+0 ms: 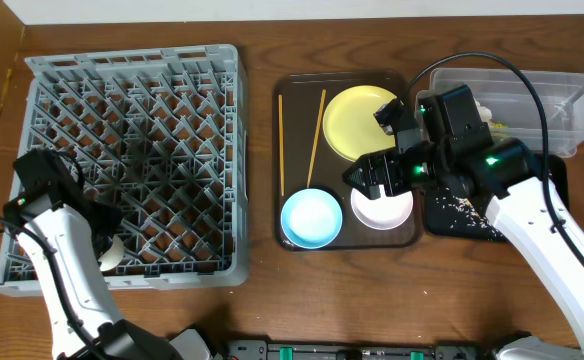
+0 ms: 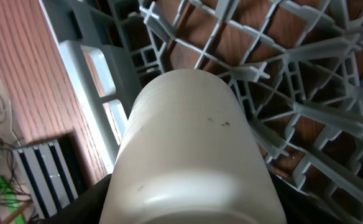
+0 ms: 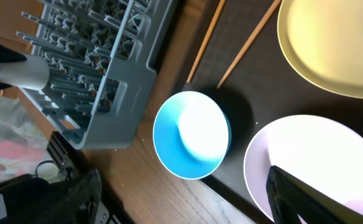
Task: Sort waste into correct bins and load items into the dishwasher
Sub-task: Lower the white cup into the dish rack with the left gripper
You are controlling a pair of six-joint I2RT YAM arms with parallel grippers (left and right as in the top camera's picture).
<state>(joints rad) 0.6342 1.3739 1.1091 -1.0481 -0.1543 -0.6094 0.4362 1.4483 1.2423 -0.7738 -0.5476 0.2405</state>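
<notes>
My left gripper (image 1: pixel 102 240) is shut on the white cup (image 2: pixel 188 130), which it holds low over the lattice floor in the front left corner of the grey dishwasher rack (image 1: pixel 132 150). On the brown tray, my right gripper (image 1: pixel 377 180) hangs open over the white bowl (image 3: pixel 318 155). One of its fingers (image 3: pixel 306 199) is above that bowl's rim and the other is over the tray. The light-blue bowl (image 3: pixel 191 134) sits just left of the white one. Behind them lie two chopsticks (image 1: pixel 281 140) and the pale-yellow plate (image 1: pixel 360 120).
The clear tub (image 1: pixel 552 95) stands at the back right with white tissue (image 1: pixel 482 108) in its left end. In front of it, half under my right arm, the black tray (image 1: pixel 462 215) holds scattered crumbs. Bare wood separates the rack from the brown tray (image 1: pixel 290 235).
</notes>
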